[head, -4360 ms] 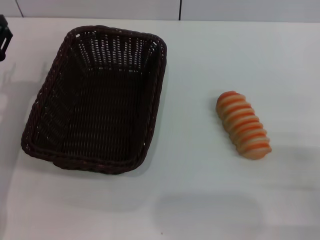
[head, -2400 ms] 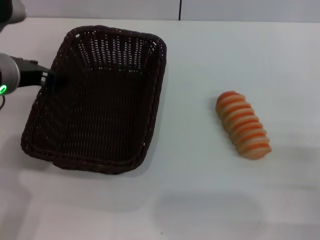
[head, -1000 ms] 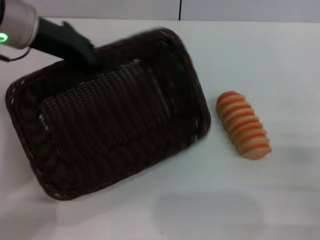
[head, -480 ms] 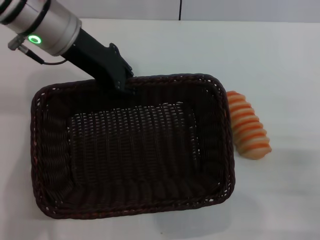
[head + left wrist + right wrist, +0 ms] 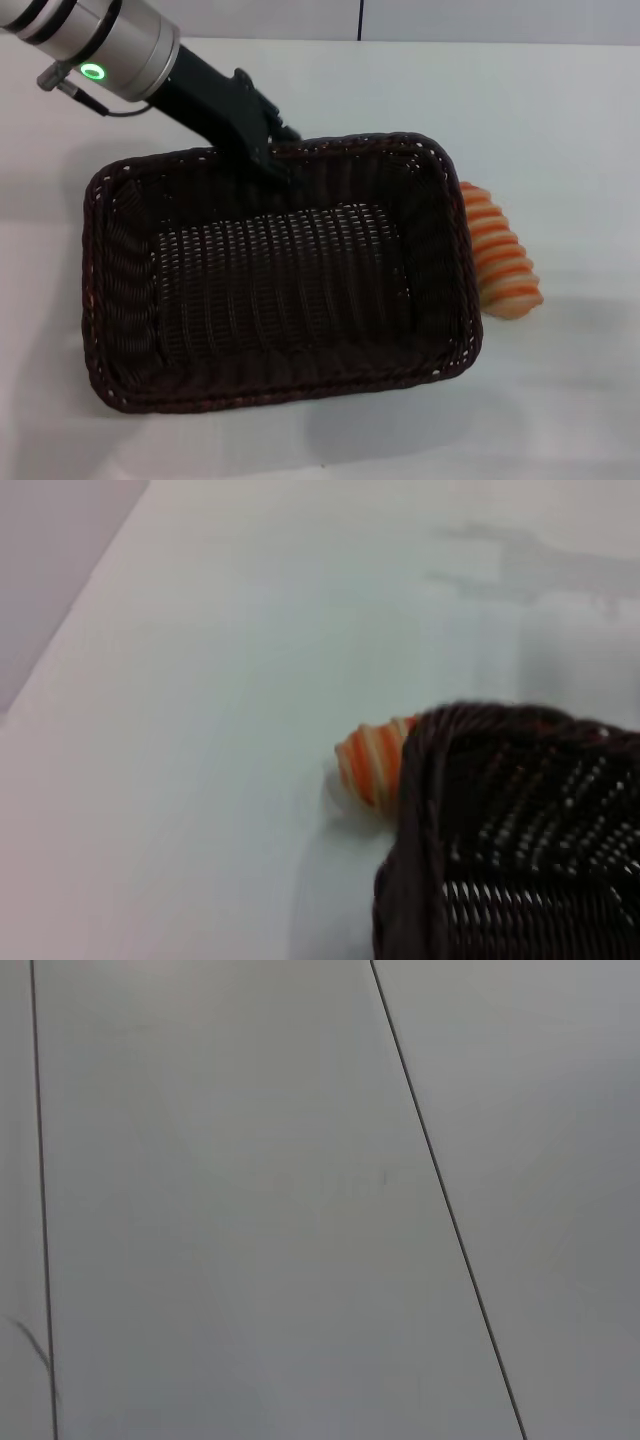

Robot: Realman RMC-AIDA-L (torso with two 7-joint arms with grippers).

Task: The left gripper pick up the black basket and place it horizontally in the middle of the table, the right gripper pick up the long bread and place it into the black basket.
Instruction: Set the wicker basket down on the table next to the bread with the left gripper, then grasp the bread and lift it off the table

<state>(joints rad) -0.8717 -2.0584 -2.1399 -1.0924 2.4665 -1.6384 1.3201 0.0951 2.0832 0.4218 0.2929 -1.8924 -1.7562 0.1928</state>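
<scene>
Left arm wrist (image 5: 110, 45): silver cylinder, black bands at its far end, green ring light (image 5: 93, 71) on its side. Thin grey cable (image 5: 95, 103) loops beside the light. Left gripper (image 5: 268, 150): matte black, angular body tapering from wrist to fingers.

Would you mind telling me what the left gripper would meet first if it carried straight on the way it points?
The left gripper already grips the black basket's far rim; going on, probably the basket's woven floor.

dark woven black basket (image 5: 280, 285) lies lengthwise, partly hiding ridged long bread (image 5: 500, 265).
</scene>
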